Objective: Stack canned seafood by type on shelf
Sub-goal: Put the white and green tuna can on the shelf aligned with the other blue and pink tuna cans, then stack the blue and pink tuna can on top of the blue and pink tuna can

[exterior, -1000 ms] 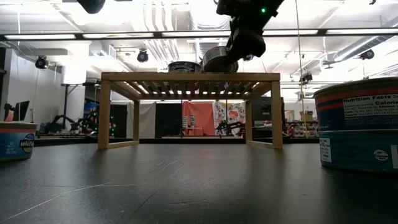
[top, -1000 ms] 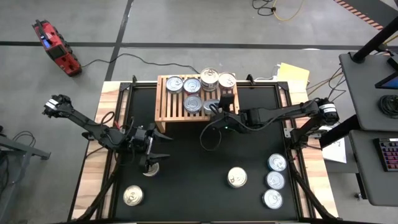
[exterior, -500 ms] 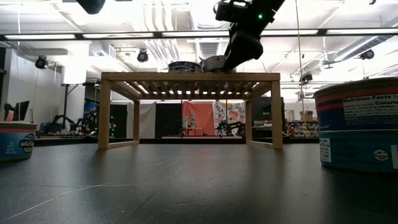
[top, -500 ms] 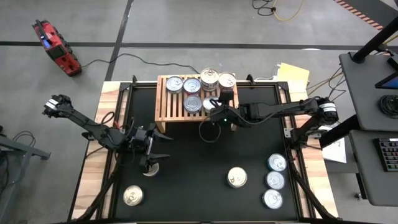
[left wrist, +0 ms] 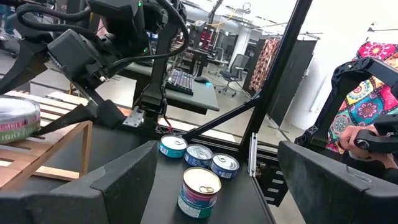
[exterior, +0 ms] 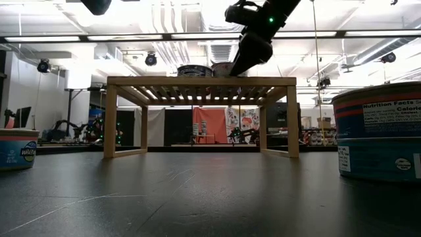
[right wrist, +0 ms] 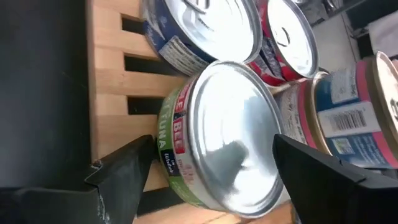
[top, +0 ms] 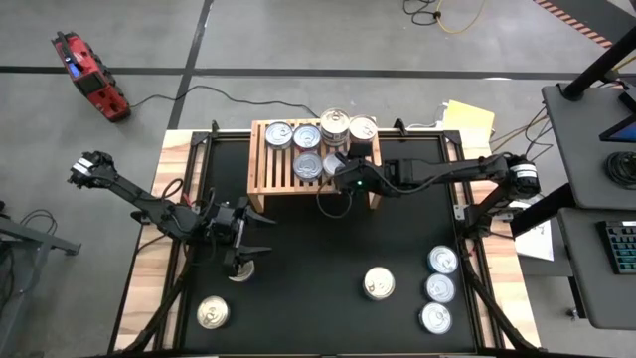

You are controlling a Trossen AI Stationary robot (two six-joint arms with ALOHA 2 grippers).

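The shelf (top: 266,164) is a low light-wood slatted rack at the table's far middle, with several canned seafood tins on its top. My right gripper (right wrist: 212,140) is open over the shelf's near right part. Its fingers stand on either side of a green-labelled tuna can (right wrist: 236,124), which rests flat on the slats. Whether a finger still touches the can cannot be told. My left gripper (top: 260,231) waits open at the table's left, level, with nothing between its fingers (left wrist: 124,180). A can (top: 241,270) stands on the table just near of it.
Loose cans stand on the black table: one near left (top: 212,313), one near the middle (top: 379,283), and three in a column at the near right (top: 438,288). Bare black tabletop lies between the shelf and these cans. A person's hand (left wrist: 364,137) shows beyond the table.
My right gripper has carried the green-labelled can a little toward the table's left and far edge. The can was tilted above the shelf a second ago and now sits flat on the slats beside the other tins. The gripper has let go of it.
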